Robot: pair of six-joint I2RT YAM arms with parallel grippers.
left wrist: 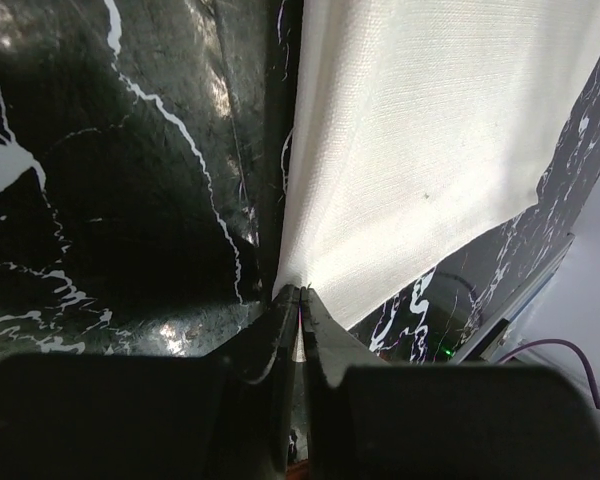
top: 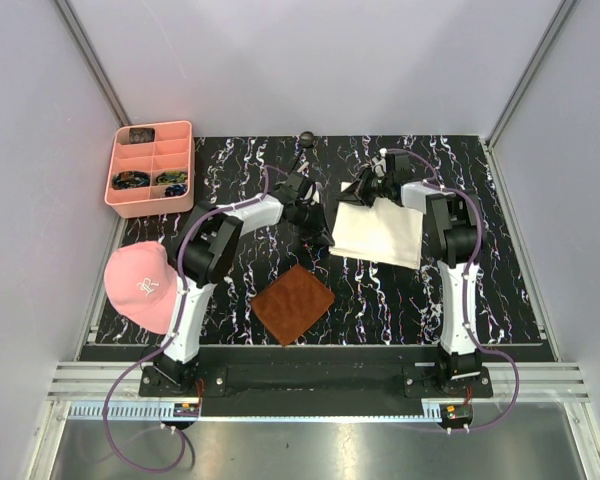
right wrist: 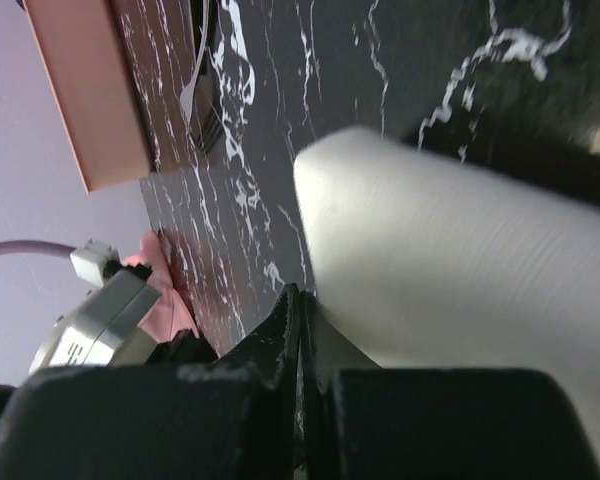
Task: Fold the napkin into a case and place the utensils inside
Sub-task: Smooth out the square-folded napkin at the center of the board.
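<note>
The cream-white napkin [top: 380, 235] lies partly folded on the black marbled table, right of centre. My left gripper [top: 320, 228] is at its left edge. In the left wrist view the gripper [left wrist: 300, 293] is shut on the napkin's [left wrist: 410, 150] edge. My right gripper [top: 365, 188] is at the napkin's far left corner. In the right wrist view it [right wrist: 300, 296] is shut on the cloth [right wrist: 460, 270], which curls up beside it. A small dark spoon [top: 306, 137] lies at the table's far edge. A grey fork [right wrist: 202, 112] shows in the right wrist view near the pink tray. No finished case shows.
A brown textured mat [top: 293, 303] lies near the front centre. A pink compartment tray [top: 150, 168] with small items stands at the back left, also seen in the right wrist view [right wrist: 80, 90]. A pink cap [top: 140, 283] lies at the left edge. Grey walls enclose the table.
</note>
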